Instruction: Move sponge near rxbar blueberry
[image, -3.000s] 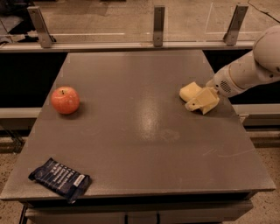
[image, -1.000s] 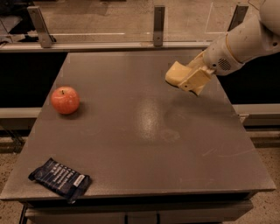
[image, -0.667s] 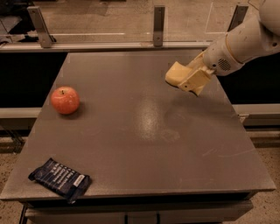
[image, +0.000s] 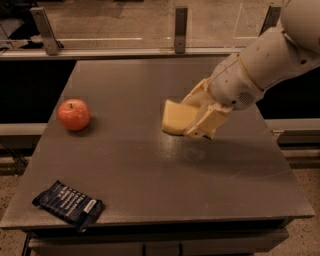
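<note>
Gripper (image: 194, 118) sits over the middle of the tabletop (image: 125, 80), a little toward the right edge, on a white arm (image: 272, 57) reaching in from the far right corner. Claw pinches the sponge (image: 176, 118): one finger along the top of it, one under its right end. Sponge is pale yellow, tilted, its free end pointing left; a soft shadow lies on the surface just below and to the right of it. Rxbar blueberry (image: 68, 205) lies flat at the near left corner, dark wrapper angled to the front edge, well apart from the sponge. Red apple (image: 74, 114) stands near the left edge, about midway back, between neither, well left of the gripper
</note>
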